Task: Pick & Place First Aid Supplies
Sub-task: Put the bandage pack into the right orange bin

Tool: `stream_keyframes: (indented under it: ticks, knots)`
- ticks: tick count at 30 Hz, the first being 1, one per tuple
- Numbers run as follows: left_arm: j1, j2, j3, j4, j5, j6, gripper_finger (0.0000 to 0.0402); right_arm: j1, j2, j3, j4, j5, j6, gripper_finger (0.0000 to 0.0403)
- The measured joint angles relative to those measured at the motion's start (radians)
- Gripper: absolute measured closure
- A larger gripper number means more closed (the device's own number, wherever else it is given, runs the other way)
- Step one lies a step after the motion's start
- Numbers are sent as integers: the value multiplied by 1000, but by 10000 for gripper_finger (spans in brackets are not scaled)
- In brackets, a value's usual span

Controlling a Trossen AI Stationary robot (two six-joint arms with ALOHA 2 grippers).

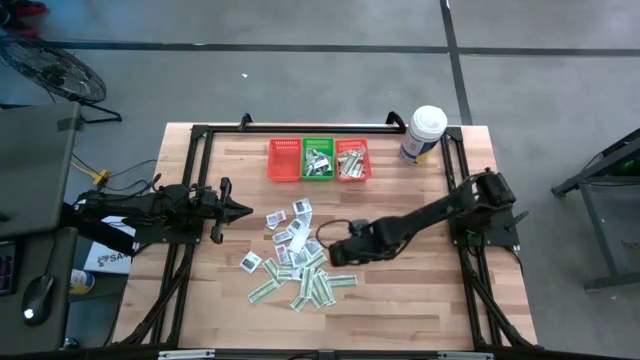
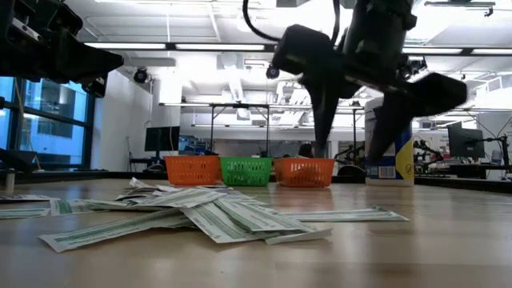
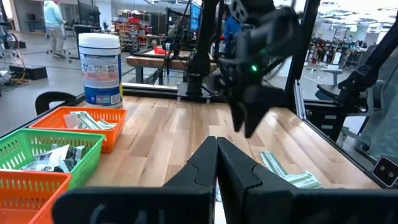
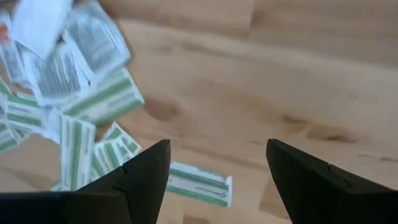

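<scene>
The first aid supplies (image 1: 296,262) lie in a loose pile mid-table: squarish white packets and narrow green-and-white strips, flat on the wood and partly overlapping. They also show in the low view (image 2: 200,214) and the right wrist view (image 4: 74,99). My right gripper (image 1: 325,243) hovers open just above the table at the pile's right edge, pointing down (image 4: 217,144), with the end of a strip showing between its fingers. My left gripper (image 1: 240,208) is shut and waits left of the pile (image 3: 216,163), holding nothing.
Three mesh baskets stand in a row near the far edge: red (image 1: 285,160), green (image 1: 318,160) and red (image 1: 352,160), the latter two holding packets. A white tub with a blue label (image 1: 424,133) stands at the far right. A black frame (image 1: 200,135) borders the table.
</scene>
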State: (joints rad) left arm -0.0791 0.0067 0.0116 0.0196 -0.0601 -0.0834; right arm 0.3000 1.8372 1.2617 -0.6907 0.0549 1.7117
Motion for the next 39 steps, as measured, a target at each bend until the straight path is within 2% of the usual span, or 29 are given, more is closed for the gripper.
stream_keyframes:
  ticks: [6, 11, 20, 39]
  knots:
    - [0, 0, 0, 0, 0, 0, 400, 54, 65, 0, 87, -48, 38, 143]
    - [0, 0, 0, 0, 0, 0, 400, 73, 94, 0, 90, -71, 37, 143]
    - [0, 0, 0, 0, 0, 0, 400, 89, 150, 4, 149, -113, -41, 143]
    - [0, 0, 0, 0, 0, 0, 400, 94, 173, 0, 276, -112, -119, 144]
